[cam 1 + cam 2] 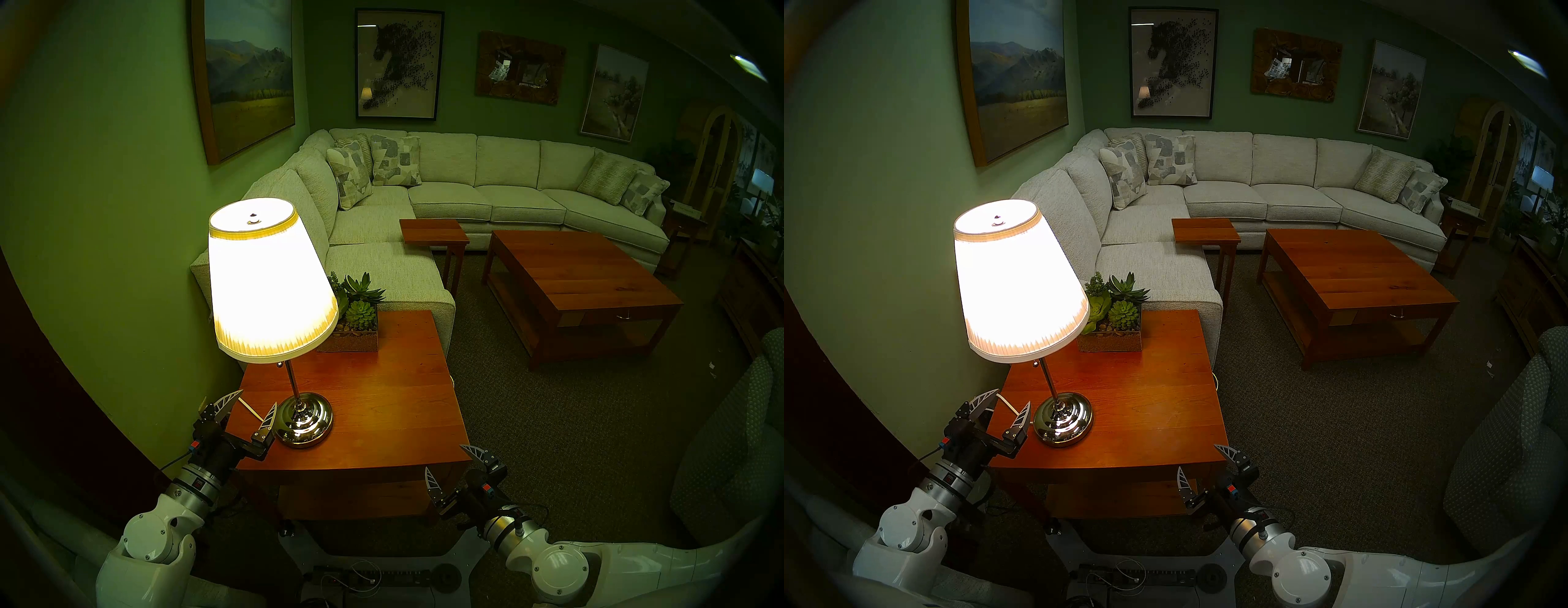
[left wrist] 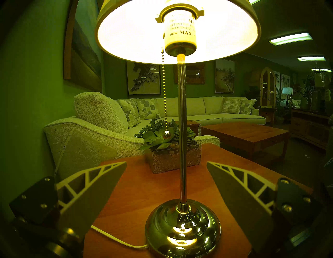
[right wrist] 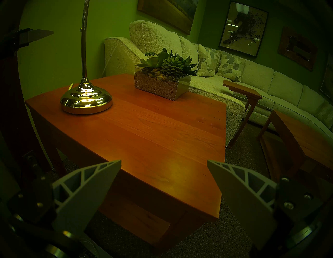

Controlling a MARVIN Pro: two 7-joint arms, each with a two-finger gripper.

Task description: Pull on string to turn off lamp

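The lamp [image 1: 271, 280] is lit and stands on the left of a wooden side table [image 1: 382, 403], with a white pleated shade, a chrome stem [image 2: 182, 126] and a round chrome base [image 3: 86, 100]. The string [image 2: 164, 90] is a thin bead chain that hangs from the socket left of the stem and ends in a shiny bead [image 2: 167, 134]. From the head the bead just shows under the shade [image 1: 279, 364]. My left gripper [image 1: 256, 401] is open and empty, low by the base and well below the bead. My right gripper [image 1: 444, 457] is open and empty at the table's front right corner.
A glass planter of succulents [image 1: 354, 322] stands behind the lamp. A white power cable [image 2: 117, 239] runs left from the base. The green wall is close on the left. A sofa [image 1: 382, 263] stands behind the table and a coffee table [image 1: 581, 280] to the right.
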